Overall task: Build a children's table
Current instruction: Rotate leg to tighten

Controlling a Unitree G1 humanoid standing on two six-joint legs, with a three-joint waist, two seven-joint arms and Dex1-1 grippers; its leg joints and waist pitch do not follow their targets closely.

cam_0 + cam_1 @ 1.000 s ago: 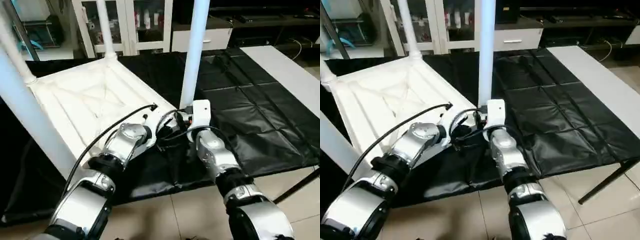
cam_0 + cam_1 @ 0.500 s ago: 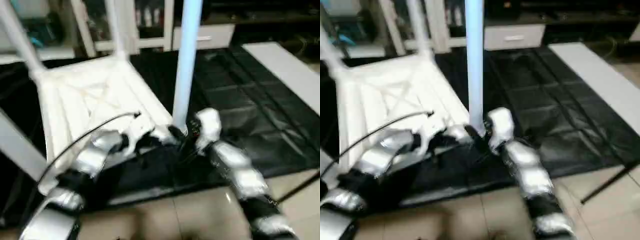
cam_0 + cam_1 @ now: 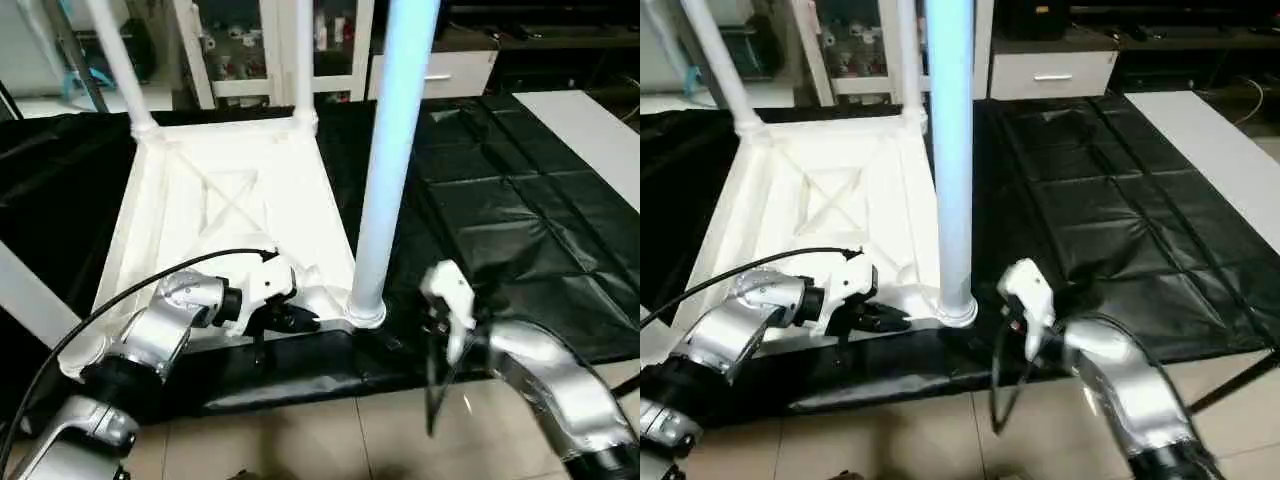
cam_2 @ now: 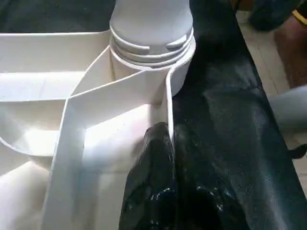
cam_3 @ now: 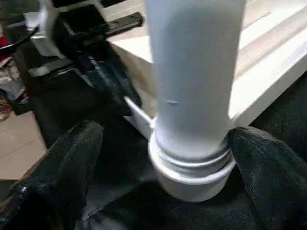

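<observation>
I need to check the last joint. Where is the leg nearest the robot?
In the left eye view, the near leg stands upright in the tabletop's near right corner socket, between the left gripper and right gripper.

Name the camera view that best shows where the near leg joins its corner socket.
Left wrist view: the near leg sits in its corner socket, rings visible. Right wrist view shows it between open fingers; head views show it small.

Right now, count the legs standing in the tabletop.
4: near right corner, far right corner, far left corner, and near left, its socket hidden.
</observation>
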